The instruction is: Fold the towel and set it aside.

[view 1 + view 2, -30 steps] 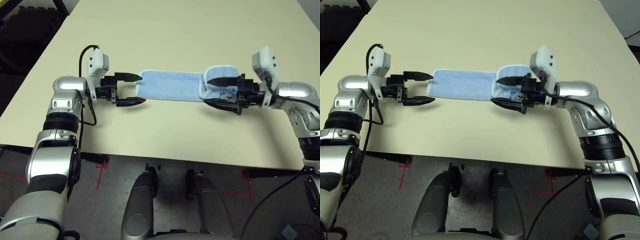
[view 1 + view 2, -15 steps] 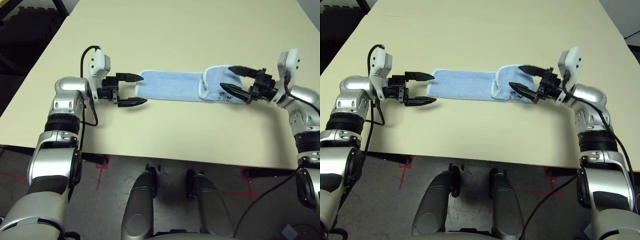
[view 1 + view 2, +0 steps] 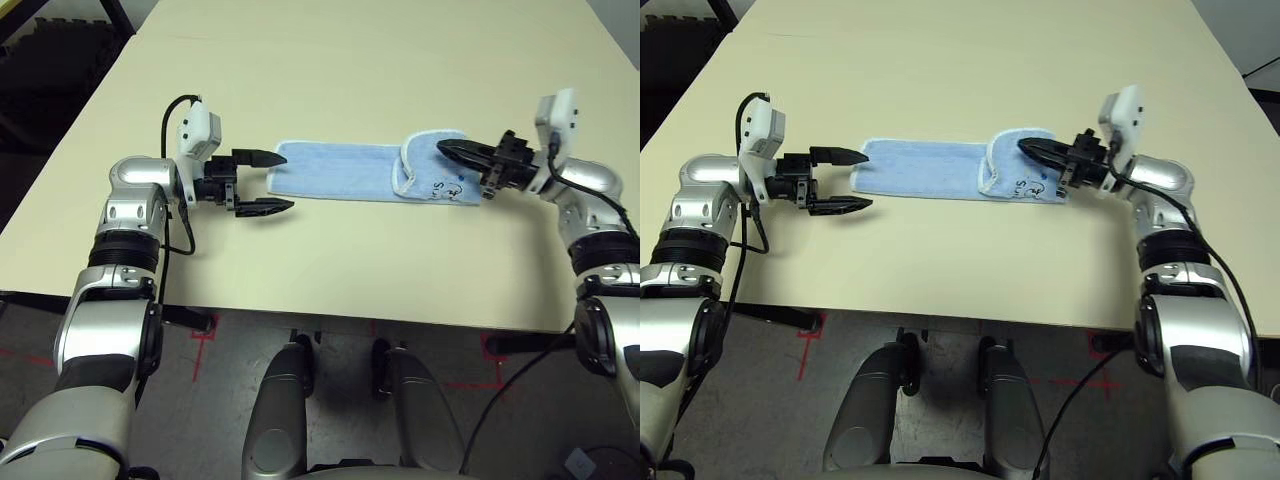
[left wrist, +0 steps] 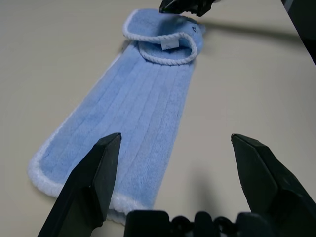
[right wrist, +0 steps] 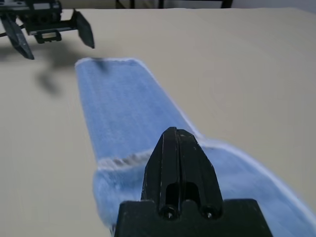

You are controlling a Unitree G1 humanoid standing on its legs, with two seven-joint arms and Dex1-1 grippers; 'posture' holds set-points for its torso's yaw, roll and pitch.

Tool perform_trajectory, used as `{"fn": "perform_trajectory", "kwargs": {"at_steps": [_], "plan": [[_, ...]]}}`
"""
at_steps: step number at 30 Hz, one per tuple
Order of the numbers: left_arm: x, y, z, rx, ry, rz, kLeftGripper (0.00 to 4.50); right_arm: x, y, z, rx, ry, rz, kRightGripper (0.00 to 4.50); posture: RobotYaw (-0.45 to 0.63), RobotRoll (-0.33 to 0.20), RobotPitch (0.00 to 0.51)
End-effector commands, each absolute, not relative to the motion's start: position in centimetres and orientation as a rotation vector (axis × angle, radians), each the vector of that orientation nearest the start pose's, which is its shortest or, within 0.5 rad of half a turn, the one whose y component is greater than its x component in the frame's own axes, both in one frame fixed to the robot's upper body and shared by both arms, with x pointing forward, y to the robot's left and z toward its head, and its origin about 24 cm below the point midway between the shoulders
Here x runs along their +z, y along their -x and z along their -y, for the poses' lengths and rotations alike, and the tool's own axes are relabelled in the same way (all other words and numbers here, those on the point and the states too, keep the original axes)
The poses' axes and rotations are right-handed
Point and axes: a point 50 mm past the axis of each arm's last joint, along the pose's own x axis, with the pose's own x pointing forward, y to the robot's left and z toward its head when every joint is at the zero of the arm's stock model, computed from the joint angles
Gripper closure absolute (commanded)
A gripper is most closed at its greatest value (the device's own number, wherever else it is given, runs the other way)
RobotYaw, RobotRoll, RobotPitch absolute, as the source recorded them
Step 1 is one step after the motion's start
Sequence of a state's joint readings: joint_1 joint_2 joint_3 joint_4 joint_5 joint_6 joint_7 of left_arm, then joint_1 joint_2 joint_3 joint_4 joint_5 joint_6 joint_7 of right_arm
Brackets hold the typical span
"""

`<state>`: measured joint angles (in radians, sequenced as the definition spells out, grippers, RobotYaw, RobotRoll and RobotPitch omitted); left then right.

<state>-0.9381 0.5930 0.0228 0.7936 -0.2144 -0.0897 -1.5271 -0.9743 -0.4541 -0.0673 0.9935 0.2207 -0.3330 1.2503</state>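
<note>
Two fingers of your right gripper (image 3: 442, 147) have now come together, with nothing between them, above the folded-over end of the towel (image 3: 335, 170). Your left gripper (image 3: 290, 182) keeps its fingers apart, beside the other end. The towel lies on the tabletop (image 3: 330, 260); pressing the fold flat seems next.

Past the fingers I see a pale cream worktop (image 3: 330, 260); nearer me, below its edge, grey floor (image 3: 220, 400) carries red tape marks (image 3: 203, 345).

Right tool (image 3: 466, 151) now shut, its 2 fingers (image 5: 170, 163) together over the folded end of the towel (image 3: 335, 170).
</note>
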Motion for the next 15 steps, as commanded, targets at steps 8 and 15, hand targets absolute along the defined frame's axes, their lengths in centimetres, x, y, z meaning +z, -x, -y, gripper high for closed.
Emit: {"fn": "perform_trajectory", "kwargs": {"at_steps": [8,15], "plan": [[19.9,-35.0,-21.5,-1.312,-0.422,0.041,0.0,11.3,-36.8,19.8,0.976,0.386,-0.046,4.49,0.12,0.0,0.228],[20.0,-35.0,-21.6,-1.308,-0.423,0.04,0.0,14.6,-37.4,20.1,0.923,0.295,0.156,4.49,0.11,0.0,0.223]]}}
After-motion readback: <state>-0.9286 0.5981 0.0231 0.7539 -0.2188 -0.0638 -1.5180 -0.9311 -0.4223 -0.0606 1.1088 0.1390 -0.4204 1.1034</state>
